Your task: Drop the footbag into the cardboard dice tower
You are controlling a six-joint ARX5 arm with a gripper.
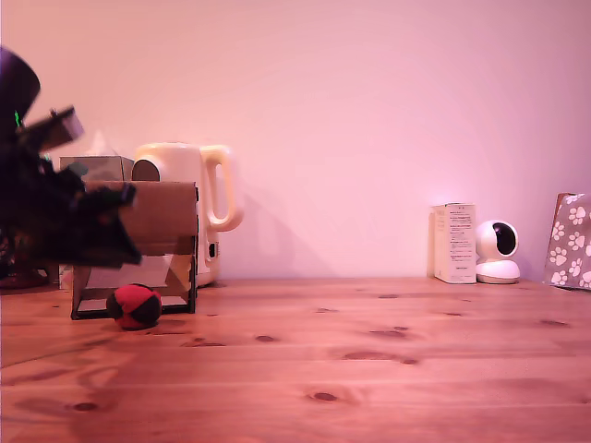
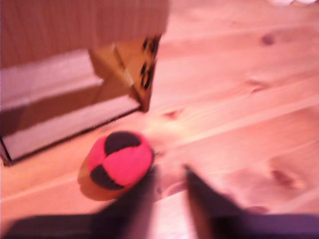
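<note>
The red and black footbag (image 1: 136, 306) lies on the wooden table just in front of the cardboard dice tower (image 1: 162, 217), by its lower front opening. In the wrist view the footbag (image 2: 119, 159) rests beside the tower's corner post (image 2: 147, 69), and the slanted ramp shows inside the opening. My gripper (image 2: 169, 172) hovers above the table next to the footbag; its dark fingers are apart with only bare wood between them. In the exterior view the dark arm (image 1: 65, 221) covers the tower's left part. The wrist view is blurred.
A cream kettle (image 1: 189, 198) and a tissue box (image 1: 97, 168) stand behind the tower. At the exterior view's right, against the wall, are a white carton (image 1: 454, 243), a small white camera (image 1: 499, 251) and a paw-print bag (image 1: 570, 242).
</note>
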